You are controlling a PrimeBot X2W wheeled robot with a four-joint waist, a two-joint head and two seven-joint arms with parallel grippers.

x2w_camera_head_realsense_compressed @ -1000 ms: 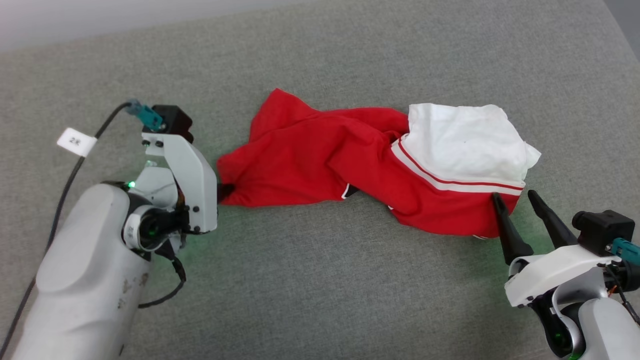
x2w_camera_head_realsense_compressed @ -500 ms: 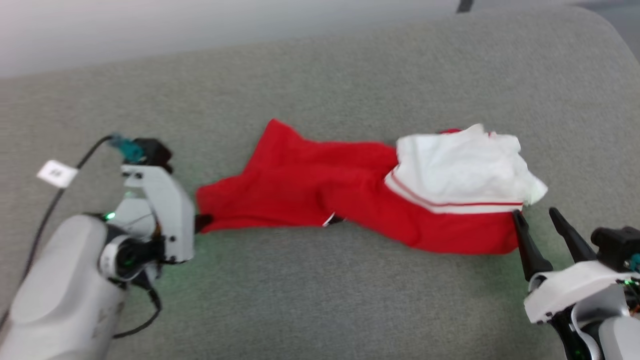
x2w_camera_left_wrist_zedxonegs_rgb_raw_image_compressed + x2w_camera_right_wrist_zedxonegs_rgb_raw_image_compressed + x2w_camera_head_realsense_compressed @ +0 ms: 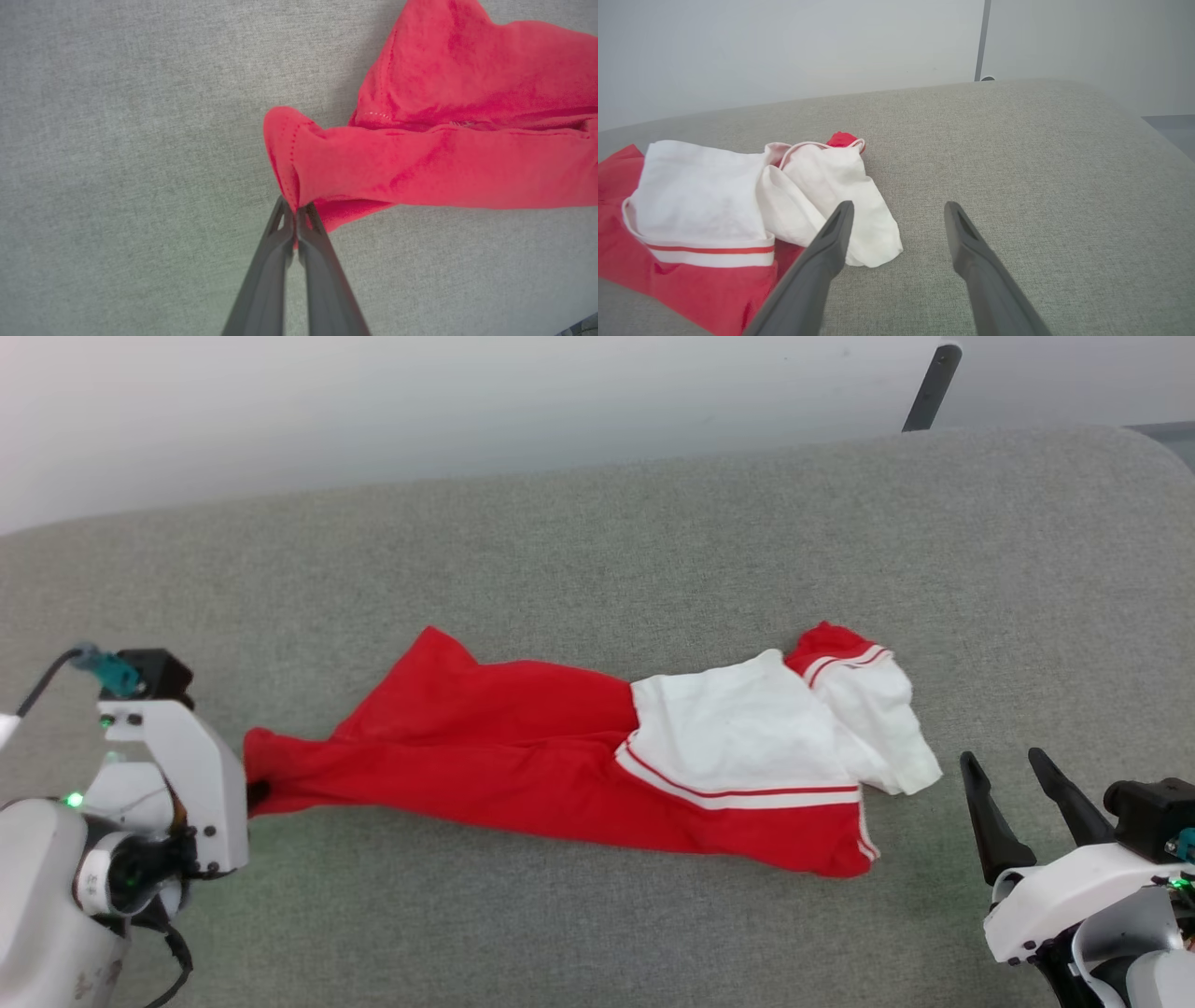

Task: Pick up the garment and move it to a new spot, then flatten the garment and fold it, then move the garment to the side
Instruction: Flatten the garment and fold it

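Loosely rumpled, the soft garment (image 3: 504, 756) lies elongated on nubby grey upholstery (image 3: 653, 569).

A grey woven surface (image 3: 597, 551) runs across the whole scene from left to right; its far edge is soft and rounded, and its far right corner curves away and down; the weave is fine and flecked; a faint green tint (image 3: 196, 247) lies on it at the near left; behind the far edge stands a plain pale wall (image 3: 420, 411); a thin dark post (image 3: 927, 387) rises against that wall at the far right, leaning slightly; past the right corner shows a strip of darker grey-blue floor (image 3: 1167, 429).
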